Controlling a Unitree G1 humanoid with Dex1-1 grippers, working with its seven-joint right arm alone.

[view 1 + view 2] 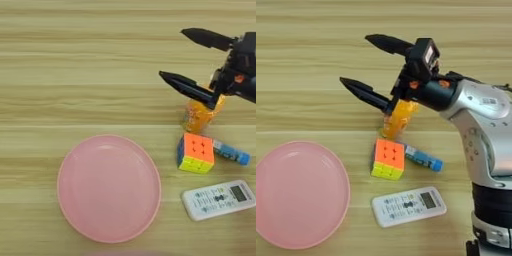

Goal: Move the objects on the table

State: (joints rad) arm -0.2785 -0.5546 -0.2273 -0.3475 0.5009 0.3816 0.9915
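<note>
1. Left eye view: the gripper (pixel 171 54) is seen with its two black fingers spread wide and nothing between them, above the table (pixel 75 65). The juice bottle (pixel 198 115) stands just under the nearer finger, partly covered by it. The puzzle cube (pixel 196 153) lies close in front of the bottle, and the blue tube (pixel 231 152) reaches out from behind the cube. The remote control (pixel 218 199) lies nearer still, and the pink plate (pixel 109 188) is well to the left, with nothing on it.

2. Right eye view: the silver forearm (pixel 481 107) is seen coming in from the right. The bottle (pixel 398 118) appears to be the target, though this is only judged. For a clean grasp, the fingers are best drawn back until the bottle sits between them, then lowered and closed on its body, so that the cube (pixel 388 159) and tube (pixel 423 158) are not knocked.
</note>
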